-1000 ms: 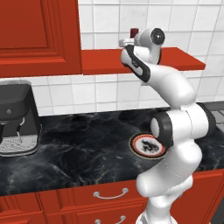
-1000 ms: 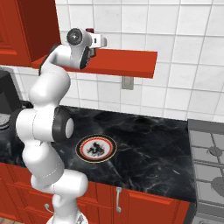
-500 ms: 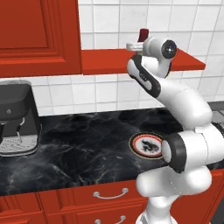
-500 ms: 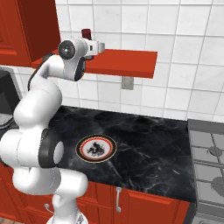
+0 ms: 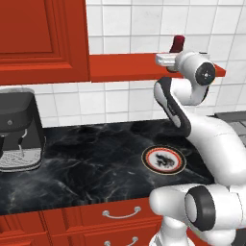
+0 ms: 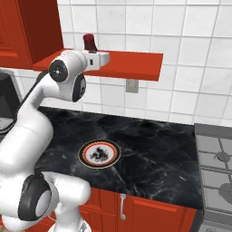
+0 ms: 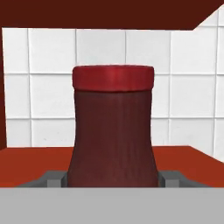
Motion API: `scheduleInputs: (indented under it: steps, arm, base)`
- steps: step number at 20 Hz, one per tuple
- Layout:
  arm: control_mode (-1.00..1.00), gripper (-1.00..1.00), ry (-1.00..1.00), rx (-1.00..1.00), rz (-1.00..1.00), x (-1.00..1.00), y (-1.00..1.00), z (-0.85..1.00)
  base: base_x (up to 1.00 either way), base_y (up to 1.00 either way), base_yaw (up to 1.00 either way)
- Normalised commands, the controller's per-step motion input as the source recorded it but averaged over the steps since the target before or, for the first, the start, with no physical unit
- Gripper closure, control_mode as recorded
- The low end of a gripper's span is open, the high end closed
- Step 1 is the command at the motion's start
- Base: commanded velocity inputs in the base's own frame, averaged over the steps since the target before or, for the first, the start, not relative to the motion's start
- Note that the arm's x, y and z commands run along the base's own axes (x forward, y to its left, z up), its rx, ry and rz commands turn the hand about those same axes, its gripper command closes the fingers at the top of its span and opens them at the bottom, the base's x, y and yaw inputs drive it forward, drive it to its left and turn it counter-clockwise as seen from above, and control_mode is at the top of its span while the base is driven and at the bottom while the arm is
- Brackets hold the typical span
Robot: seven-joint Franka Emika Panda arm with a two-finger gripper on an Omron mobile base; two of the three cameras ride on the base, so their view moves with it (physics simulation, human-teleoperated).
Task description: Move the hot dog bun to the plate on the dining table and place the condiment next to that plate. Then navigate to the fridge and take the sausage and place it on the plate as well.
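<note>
Bottle (image 7: 113, 127) dead ahead of the hand (image 7: 113, 180), upright and held off the red shelf (image 6: 131, 62) with its dark red cap at the top and its brownish body between the two fingertips (image 7: 51, 180), which grip it on either side. From the base cameras the hand (image 5: 166, 58) sits level with the shelf and the bottle (image 5: 178, 43) rises just beyond it, its cap clear above the white wrist; the same bottle (image 6: 89, 43) stands behind the hand (image 6: 103, 59) from the other side. The hand appears clamped on the bottle rather than open. This looks like the carrying of the condiment away from the shelf. To do it well, the hand should stay closed so the bottle does not tip toward the tiled wall behind it. Keep drawing back from the shelf, as the cupboard underside hangs just above. Below the hand, on the black marble tabletop (image 5: 96, 158), lies a small white plate (image 5: 163, 159) with an orange rim, not the target.
</note>
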Motion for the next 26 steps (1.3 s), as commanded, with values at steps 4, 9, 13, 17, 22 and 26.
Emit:
scheduleInputs:
  steps: [4,9,13,17,22,26]
  arm:
    - [-1.00,1.00,0.00,0.00,-0.12,-1.00,-0.24,0.29]
    - [-1.00,1.00,0.00,0.00,-0.12,-1.00,-0.28,0.21]
    - [-1.00,1.00,0.00,0.00,-0.02,-0.88,-0.34,0.25]
    - [-1.00,1.00,0.00,0.00,0.00,-0.82,-0.37,0.21]
    - [-1.00,1.00,0.00,0.00,0.06,-0.97,-0.26,0.01]
    - [-1.00,1.00,0.00,0.00,0.16,-0.94,-0.09,0.00]
  base:
    - [0.00,0.00,0.00]
    - [0.00,0.00,0.00]
    - [0.00,0.00,0.00]
    - [0.00,0.00,0.00]
    - [0.00,0.00,0.00]
    - [0.00,0.00,0.00]
